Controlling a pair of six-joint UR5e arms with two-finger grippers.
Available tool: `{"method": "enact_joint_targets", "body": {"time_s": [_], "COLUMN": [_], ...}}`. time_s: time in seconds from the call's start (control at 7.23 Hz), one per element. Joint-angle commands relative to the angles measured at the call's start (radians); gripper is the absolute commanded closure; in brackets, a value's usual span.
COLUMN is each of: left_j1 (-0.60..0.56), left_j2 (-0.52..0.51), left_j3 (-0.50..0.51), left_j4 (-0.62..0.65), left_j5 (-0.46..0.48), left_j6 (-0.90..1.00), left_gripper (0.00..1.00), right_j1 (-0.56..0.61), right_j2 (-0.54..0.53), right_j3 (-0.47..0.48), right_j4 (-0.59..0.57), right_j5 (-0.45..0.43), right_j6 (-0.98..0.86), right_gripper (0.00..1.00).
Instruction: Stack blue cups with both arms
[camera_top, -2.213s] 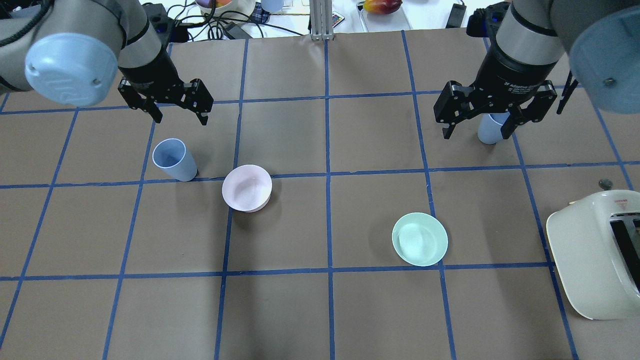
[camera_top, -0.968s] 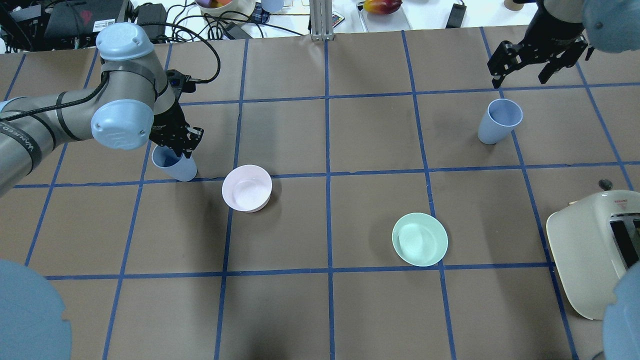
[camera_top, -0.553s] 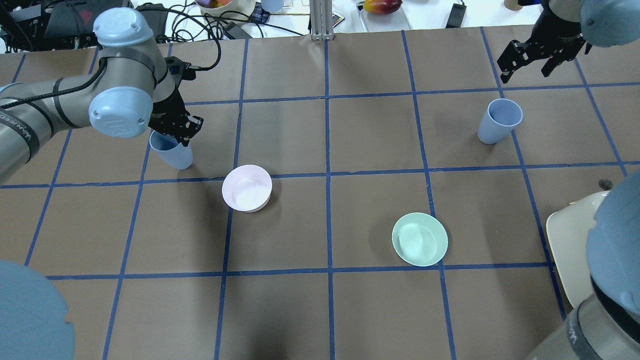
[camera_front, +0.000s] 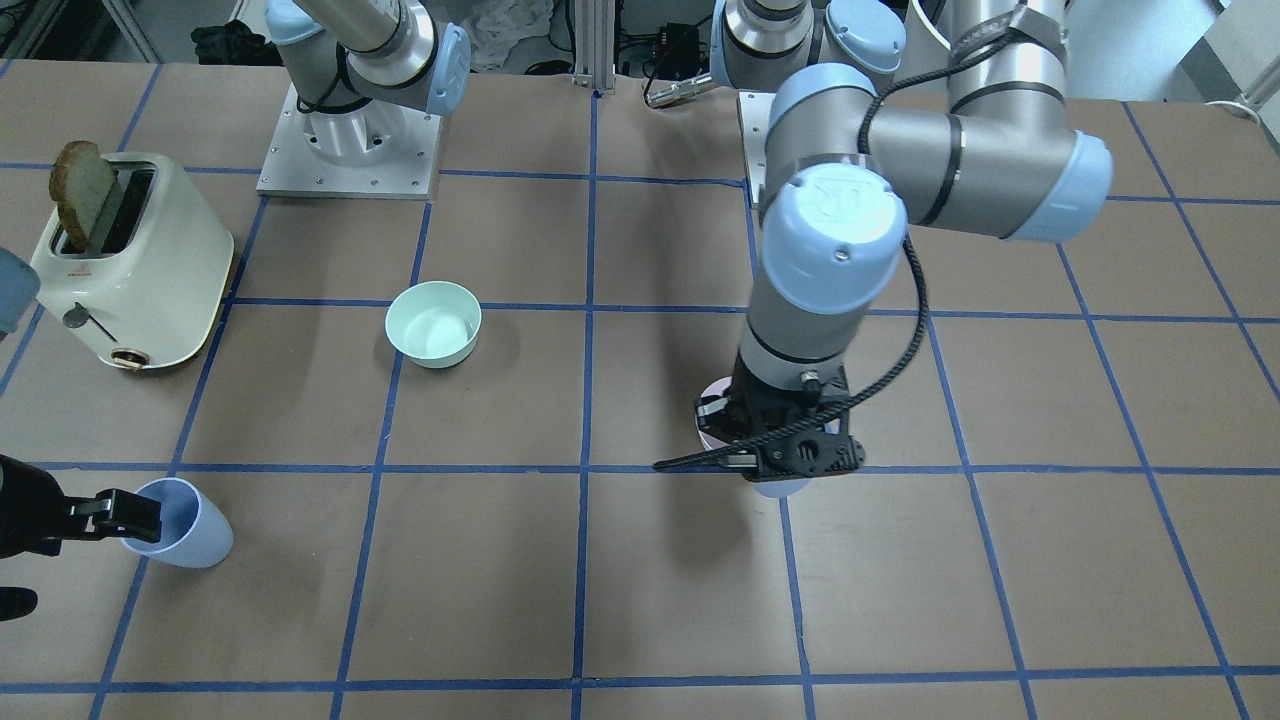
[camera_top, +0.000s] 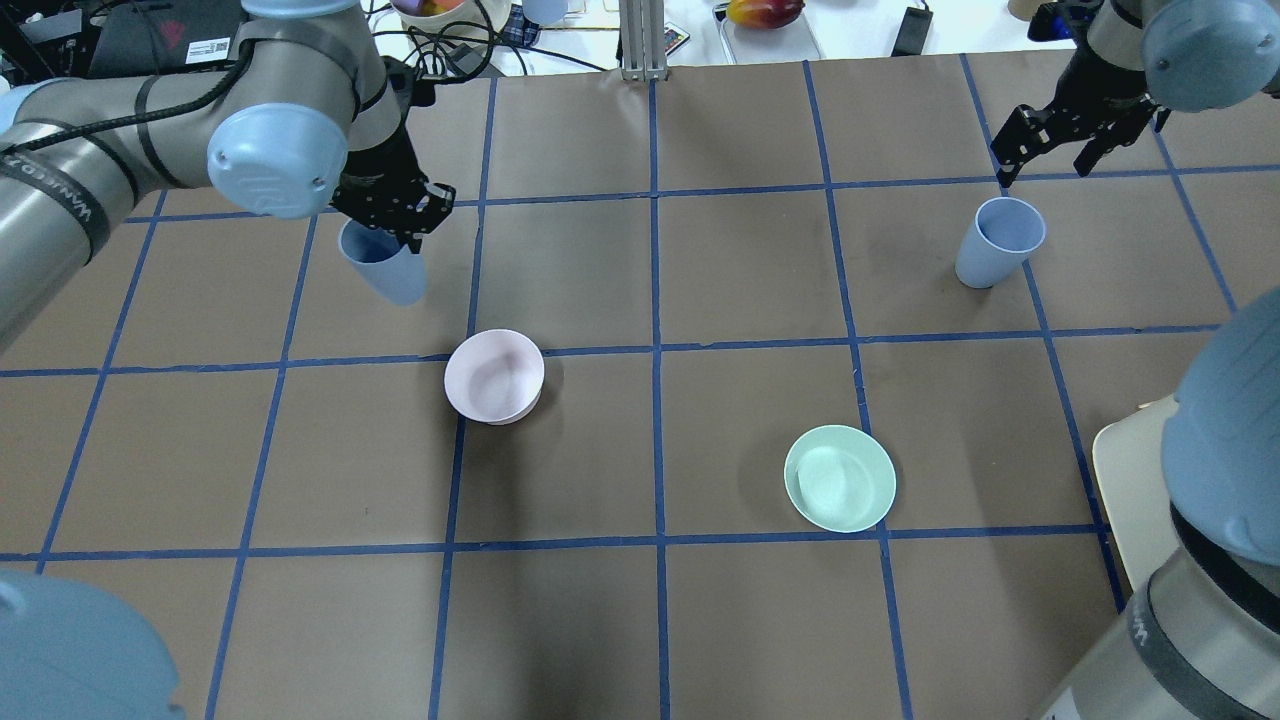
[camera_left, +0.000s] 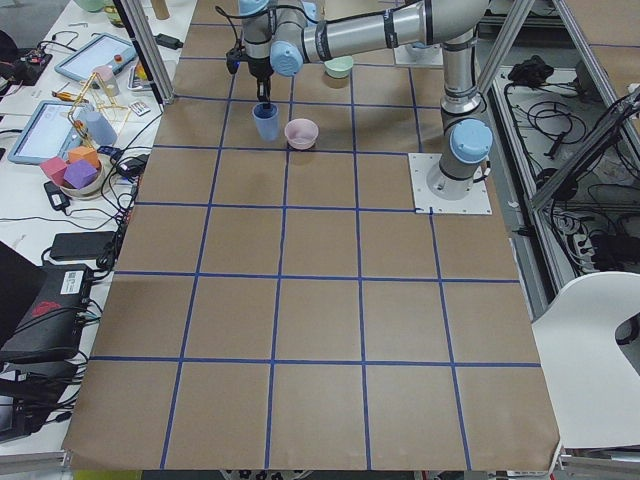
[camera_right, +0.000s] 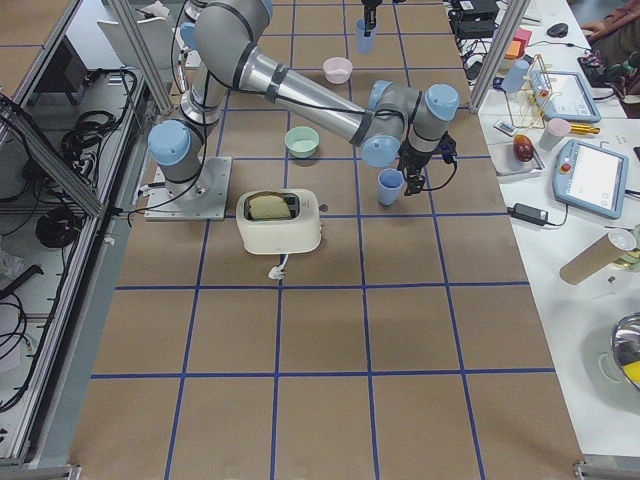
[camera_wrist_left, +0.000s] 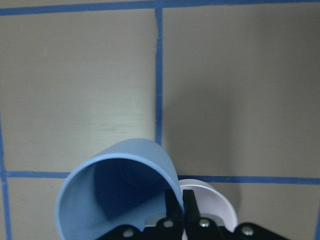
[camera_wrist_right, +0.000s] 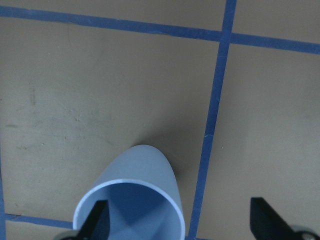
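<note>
1. Table (camera_top: 750, 260): flat brown paper top, marked into squares by blue tape.
2. Left arm (camera_top: 150, 110) and right arm (camera_right: 300, 95): 2 jointed grey metal tubes with smooth pale-blue caps.
3. Toaster (camera_front: 130, 270): cream, rounded and glossy. 1 slice of brown bread (camera_front: 82, 195) stands in a slot.
4. Green bowl (camera_top: 840, 478): mint, matte, round and shallow, nothing in it. It sits right of centre in the overhead view.
5. Pink bowl (camera_top: 494, 376): pale, matte and round, nothing in it, left of centre.
6. Blue cup 1 (camera_top: 392, 275): periwinkle, matte, tapered, no handle, mouth up, nothing in it. It hangs from the left gripper near the pink bowl.
7. Blue cup 2 (camera_top: 998, 243): same make, nothing in it. It stands upright on the table, well apart from cup 1.
8. Left gripper (camera_wrist_left: 180, 205): black, jaws pinched on the rim wall of blue cup 1, 1 finger inside and 1 outside.
9. Right gripper (camera_top: 1043, 172): black, jaws wide apart, holding nothing, just beside the rim of blue cup 2.
</note>
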Motion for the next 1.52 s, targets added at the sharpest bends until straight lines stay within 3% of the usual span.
{"method": "enact_joint_targets", "body": {"time_s": [0.0, 0.28, 0.41, 0.55, 0.69, 1.38], "left_j1": [-0.143, -0.184, -0.208, -0.23, -0.241, -0.251], "left_j2": [-0.025, -0.103, -0.148, -0.172, -0.192, -0.18], "left_j3": [-0.004, -0.007, -0.005, -0.005, -0.007, 0.009], "left_j4": [0.039, 0.19, 0.284, 0.286, 0.274, 0.176], "left_j5": [0.0, -0.006, -0.011, -0.012, -0.018, -0.043], "left_j6": [-0.243, -0.333, -0.361, -0.361, -0.361, -0.347], "left_gripper": [1.0, 1.0, 1.0, 1.0, 1.0, 1.0], "right_j1": [-0.007, -0.017, -0.017, -0.017, -0.017, -0.017], "right_j2": [0.01, 0.01, 0.011, 0.01, 0.01, -0.001], "right_j3": [0.034, 0.065, 0.068, 0.068, 0.068, 0.055], "right_j4": [0.016, 0.021, 0.019, 0.021, 0.024, 0.079], "right_j5": [-0.007, -0.001, -0.001, -0.001, -0.001, 0.003], "right_j6": [0.0, -0.002, 0.0, 0.0, 0.0, 0.012], "right_gripper": [0.07, 0.22, 0.61, 0.92, 1.0, 1.0]}}
